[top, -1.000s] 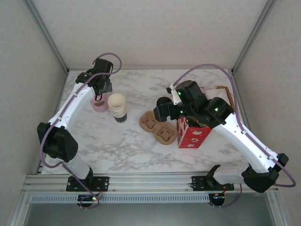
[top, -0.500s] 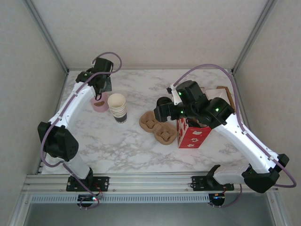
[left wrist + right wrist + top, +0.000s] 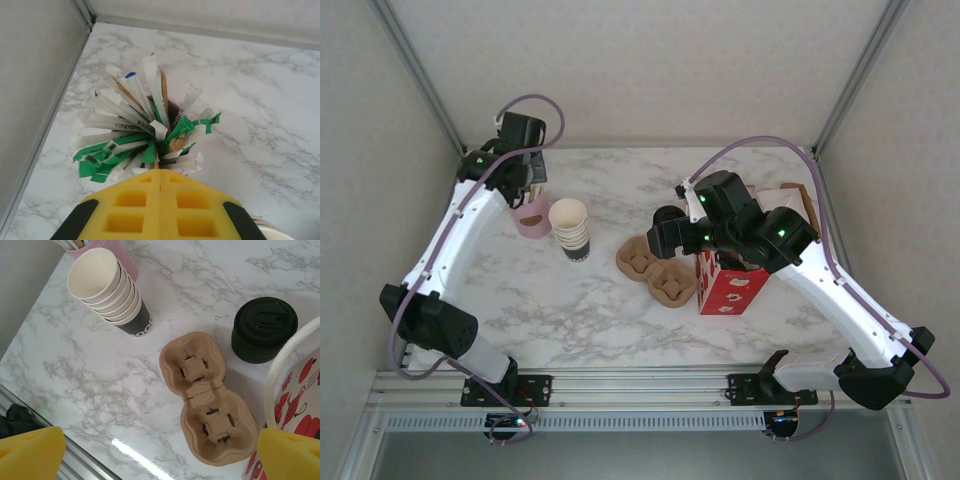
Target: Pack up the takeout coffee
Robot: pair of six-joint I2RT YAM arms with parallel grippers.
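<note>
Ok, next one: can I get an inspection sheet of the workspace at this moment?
Surface: marble-look tabletop, no spills seen.
Job's things: cardboard cup carrier lies flat, both wells empty; red-and-white bag stands beside it.
Clutter: stack of cream cups upright; pink holder full of sachets; squat stack of black lids.
Grippers: left gripper shut above the sachets; right gripper open above the carrier.
Cables: purple cable loops above the left arm, another above the right arm.
Surroundings: pale walls, metal frame posts.
</note>
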